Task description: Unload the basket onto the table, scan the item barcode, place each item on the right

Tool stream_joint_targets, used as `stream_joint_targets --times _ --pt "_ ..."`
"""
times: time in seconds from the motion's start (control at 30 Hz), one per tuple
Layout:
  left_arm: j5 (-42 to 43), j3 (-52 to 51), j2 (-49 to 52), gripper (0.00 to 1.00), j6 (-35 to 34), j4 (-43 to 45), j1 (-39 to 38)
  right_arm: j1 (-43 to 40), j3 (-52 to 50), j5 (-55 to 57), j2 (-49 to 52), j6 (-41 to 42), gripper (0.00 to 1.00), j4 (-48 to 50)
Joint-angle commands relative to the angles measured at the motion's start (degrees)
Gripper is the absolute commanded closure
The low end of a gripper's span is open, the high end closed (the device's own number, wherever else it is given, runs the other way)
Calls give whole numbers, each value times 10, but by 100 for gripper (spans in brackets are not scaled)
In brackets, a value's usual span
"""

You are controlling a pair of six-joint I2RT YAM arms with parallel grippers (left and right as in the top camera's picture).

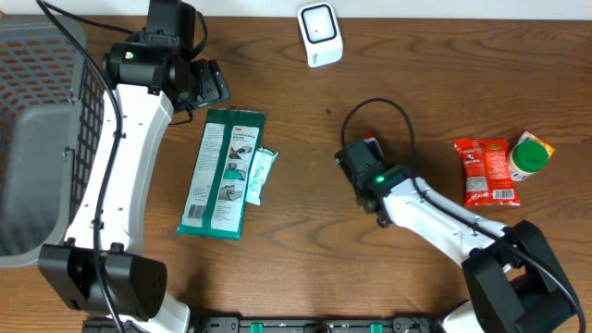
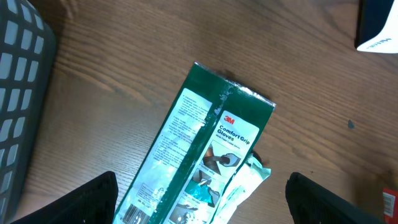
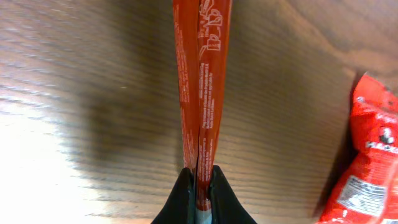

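Two arms work over the wooden table (image 1: 435, 83). The right gripper (image 1: 363, 155) is clamped tight on one thin red packet (image 3: 200, 81). The right wrist view shows that packet edge-on, rising straight out from between the two dark fingertips (image 3: 181, 186). From above, only a small red corner of it shows past the gripper, near the middle of the table and well apart from the single white barcode scanner (image 1: 319, 34) at the far edge.

The left gripper (image 1: 211, 85) hangs with its jaws spread wide and nothing between them, just above the far end of one green 3M Comfort Grip Gloves pack (image 2: 205, 143) lying flat. One small white sachet (image 1: 260, 175) lies touching the right edge of the gloves pack.

On the right side of the table lies a second red packet, a snack bag (image 1: 486, 171), and just beside it one green-capped jar (image 1: 529, 155) standing upright. One grey basket (image 1: 37, 120) sits at the left edge of the table.
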Motion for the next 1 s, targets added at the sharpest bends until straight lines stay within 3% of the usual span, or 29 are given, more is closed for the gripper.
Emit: stream_joint_targets --times 0.0,0.2,0.97 --pt "-7 2 -5 14 7 -1 2 21 7 87 -1 50 99 -5" --pt "-7 2 -5 14 7 -1 2 21 6 87 28 106 99 3" --pt "-7 2 -5 14 7 -1 2 21 9 20 86 108 95 16"
